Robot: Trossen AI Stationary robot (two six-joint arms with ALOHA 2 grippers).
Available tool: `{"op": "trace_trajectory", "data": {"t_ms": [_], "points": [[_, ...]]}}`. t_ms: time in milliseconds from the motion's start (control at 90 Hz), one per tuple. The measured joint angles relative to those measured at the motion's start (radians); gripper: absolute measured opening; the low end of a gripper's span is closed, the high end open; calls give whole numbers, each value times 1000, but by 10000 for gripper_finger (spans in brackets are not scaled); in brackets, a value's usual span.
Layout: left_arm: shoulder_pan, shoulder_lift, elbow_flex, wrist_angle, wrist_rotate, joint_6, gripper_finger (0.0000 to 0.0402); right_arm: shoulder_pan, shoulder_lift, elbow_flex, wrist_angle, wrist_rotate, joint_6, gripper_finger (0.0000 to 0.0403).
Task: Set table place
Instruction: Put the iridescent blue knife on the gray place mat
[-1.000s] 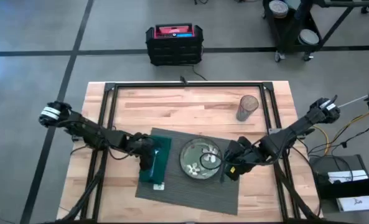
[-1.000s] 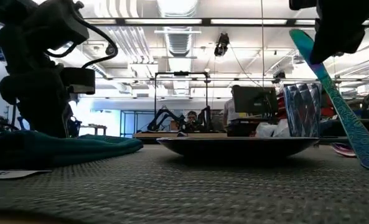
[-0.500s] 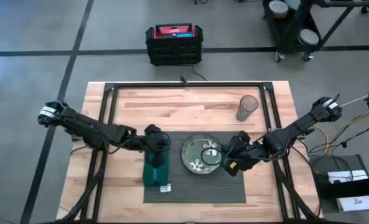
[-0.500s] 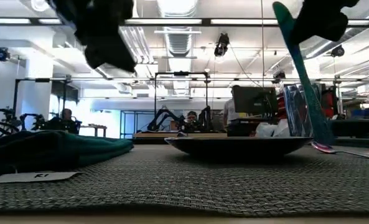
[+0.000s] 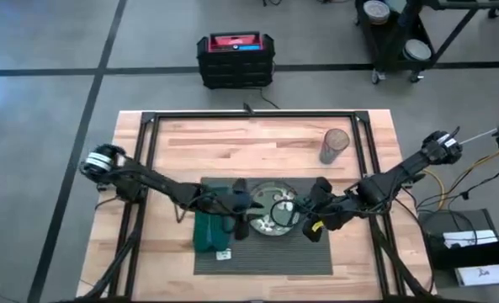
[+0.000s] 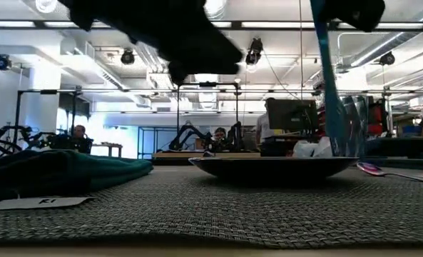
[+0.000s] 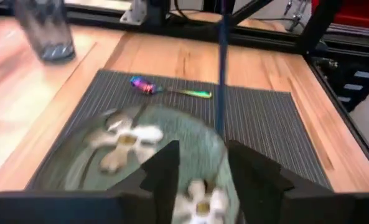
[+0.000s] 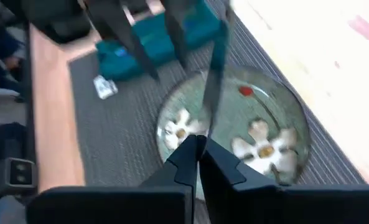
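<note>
The dark grey ribbed place (image 5: pixel 262 252) lies on the table (image 5: pixel 257 143). On it rest a round flowered plate (image 5: pixel 270 212), a folded teal napkin (image 5: pixel 209 229) to the plate's left and a shiny spoon (image 7: pixel 165 89) to its right. My right gripper (image 8: pixel 200 149) is at the plate's right rim, shut on a long teal-blue utensil (image 6: pixel 329 86). My left gripper (image 7: pixel 203 177) hovers open above the plate's left part with nothing between its fingers. My right gripper pinches the utensil near its upper end (image 8: pixel 206 115) between its two fingers, coming from above. The utensil hangs nearly upright below the fingers, right of the plate. Its lower end (image 6: pixel 334 146) is hidden behind the plate's rim, so I cannot tell whether it touches the place.
A clear ribbed glass (image 5: pixel 335 145) stands on the bare wood at the far right. A white tag (image 6: pixel 40 203) pokes out from the napkin's near end. The black frame rails (image 5: pixel 249 118) run round the table. Bare wood lies far of the place.
The place, skewed a second ago, now lies square to the table's edges with plate and napkin on it. My left gripper has risen off the napkin and gone right, over the plate. My right gripper has tipped the utensil from slanting to upright.
</note>
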Motion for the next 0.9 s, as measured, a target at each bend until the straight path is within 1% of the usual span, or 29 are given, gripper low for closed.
{"op": "trace_trajectory", "data": {"t_ms": [156, 256, 378, 478, 567, 644, 711, 844, 900], "points": [[8, 132, 144, 2, 86, 66, 196, 0, 0, 0, 77, 1, -73, 0], [12, 179, 221, -39, 112, 96, 216, 0, 0, 0, 84, 2, -85, 0], [15, 207, 280, -103, 121, 102, 227, 0, 0, 0, 84, 5, -94, 0], [16, 214, 299, -97, 157, 102, 221, 0, 0, 0, 86, 24, -111, 0], [16, 213, 309, -88, 171, 102, 201, 0, 0, 0, 87, 28, -125, 0], [15, 213, 307, -91, 170, 102, 169, 0, 0, 0, 87, 26, -126, 0], [16, 213, 303, -94, 167, 102, 129, 0, 0, 0, 87, 26, -127, 0], [24, 213, 301, -91, 161, 102, 30, 0, 0, 0, 92, 26, -127, 0], [27, 213, 301, -87, 160, 102, 12, 0, 0, 0, 100, 21, -131, 0]]}}
